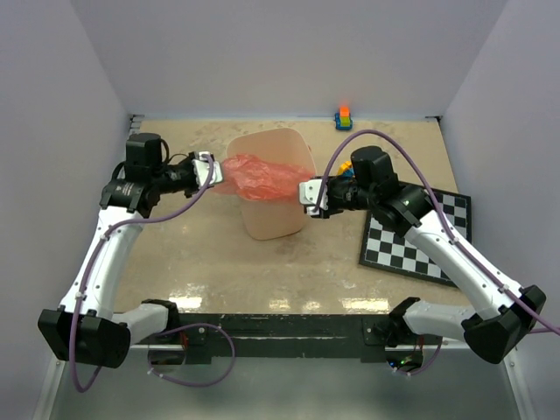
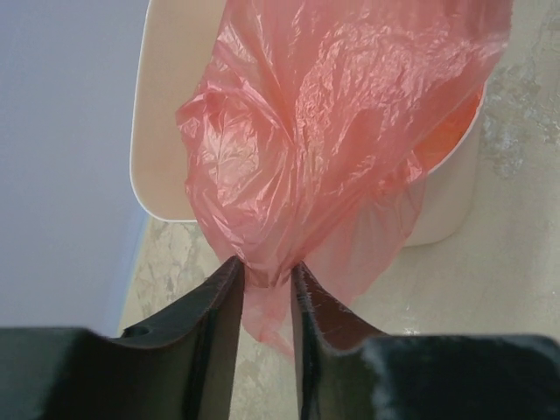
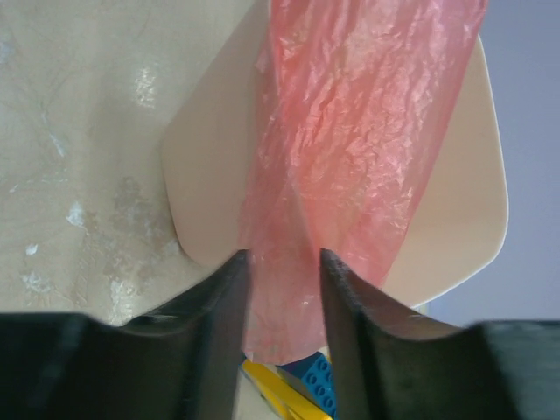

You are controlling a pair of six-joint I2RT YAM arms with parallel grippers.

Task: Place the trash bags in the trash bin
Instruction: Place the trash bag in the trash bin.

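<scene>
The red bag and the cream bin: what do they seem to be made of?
The red bag: thin translucent plastic film, glossy, by its fine crinkles and light showing through. The bin: probably rigid plastic, cream, smooth matte walls with a rounded rim.

The left arm (image 1: 105, 254) rises from its base at 7 o'clock, elbow bent, and its wrist turns the left gripper (image 1: 207, 169) toward 3 o'clock. The right arm (image 1: 455, 254) comes from 5 o'clock, with the right gripper (image 1: 309, 194) facing 9 o'clock. The two grippers face each other, well apart, and each has its fingers (image 2: 219, 324) closing on the trash bag (image 1: 262, 175).
</scene>
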